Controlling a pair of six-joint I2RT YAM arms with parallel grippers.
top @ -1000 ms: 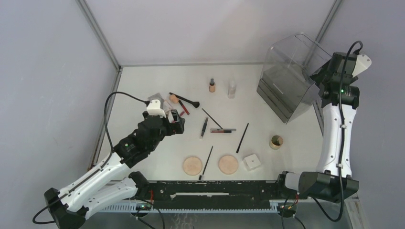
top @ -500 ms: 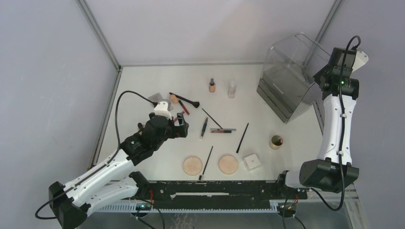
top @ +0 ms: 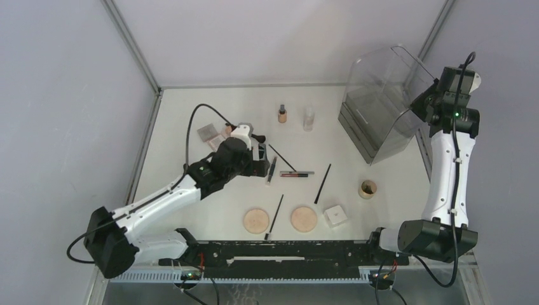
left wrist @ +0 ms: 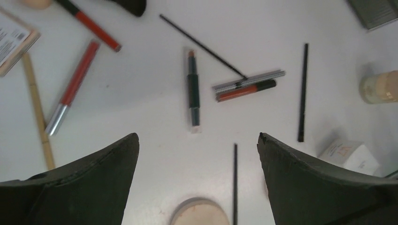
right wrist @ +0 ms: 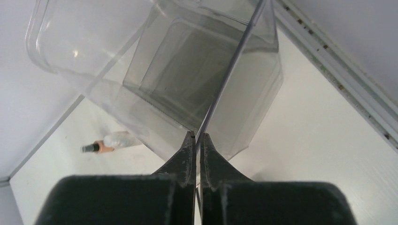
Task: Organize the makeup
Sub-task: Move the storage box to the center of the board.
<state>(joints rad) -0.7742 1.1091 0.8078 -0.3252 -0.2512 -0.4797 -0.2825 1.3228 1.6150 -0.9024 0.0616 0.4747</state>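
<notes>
The makeup lies scattered over the white table. My left gripper (top: pixel 259 157) (left wrist: pixel 198 136) hangs open above it with nothing between its fingers. Just ahead of its tips lies a dark stick (left wrist: pixel 193 89) (top: pixel 272 170), and right of that a red lip stick beside a silver one (left wrist: pixel 246 86). A round tan puff (left wrist: pixel 199 213) and a thin black pencil (left wrist: pixel 235 183) sit under the jaws. A second puff (top: pixel 304 218) and a white box (top: pixel 335 215) lie nearer the front. My right gripper (right wrist: pixel 197 136) (top: pixel 427 105) is shut on the edge of the clear bin (right wrist: pixel 187 84).
The clear bin (top: pixel 381 108) stands tilted at the back right. A tan bottle (top: pixel 281 114) and a clear bottle (top: pixel 309 118) stand at the back, with a small round jar (top: pixel 367 188) to the right. Compacts (top: pixel 206 132) lie at the back left.
My left arm has moved a little right and down, closer to the middle items, staying open. My right gripper has shut on the bin wall, and the bin has shifted slightly left.
</notes>
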